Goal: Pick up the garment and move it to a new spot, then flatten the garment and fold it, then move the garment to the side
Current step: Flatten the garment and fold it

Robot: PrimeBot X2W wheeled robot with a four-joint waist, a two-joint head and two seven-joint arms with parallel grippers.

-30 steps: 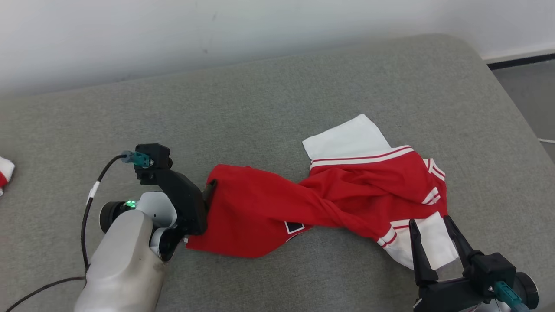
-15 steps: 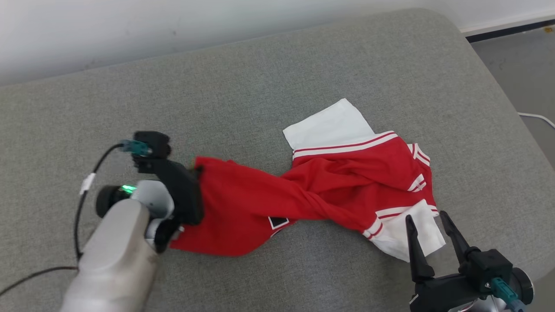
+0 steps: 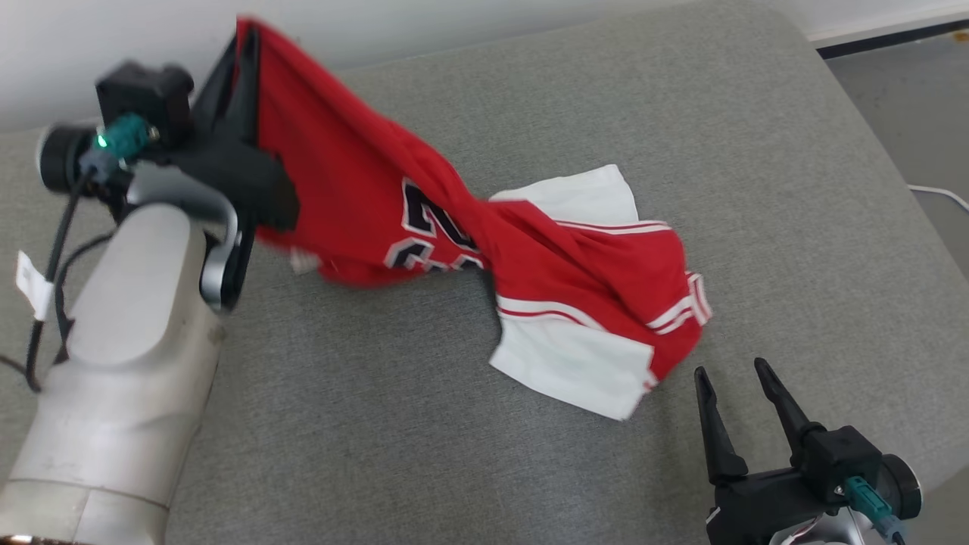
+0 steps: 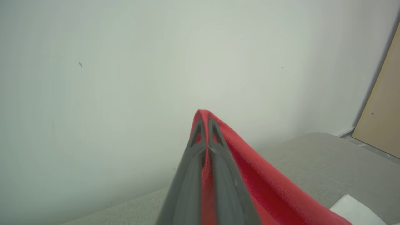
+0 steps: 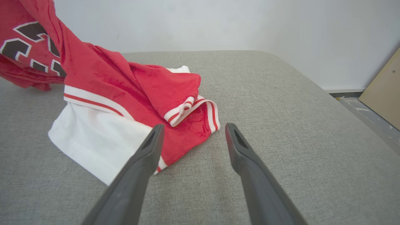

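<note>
- While one red end hangs pinched in the air at the upper left of the head view, the garment [image 3: 454, 227] slopes down to the right, and its other end rests on the grey cushion [image 3: 378, 439].
- It is a red jersey with black, white-edged numerals [image 3: 424, 227] and red-and-white striped trim, and it is twisted about its middle.
- One white sleeve [image 3: 568, 363] lies flat on the cushion on the robot's side of the red bunch.
- At the raised end, the left gripper [image 3: 241, 38] is high above the cushion with its fingers pressed together on the red cloth. From the left wrist, the garment [image 4: 265, 187] folds over the left gripper [image 4: 204, 120] at its tips and drapes down to the right.
- Low at the right, the right gripper [image 3: 730, 369] has its jaws spread wide and holds nothing. It is just beside the sleeve's near corner, and I cannot tell whether it touches.
- From the right wrist, the garment [image 5: 125, 87] lies just ahead of the right gripper [image 5: 194, 126].
- Behind the cushion is a pale wall [image 3: 454, 19], with grey floor [image 3: 908, 113] to the right.
</note>
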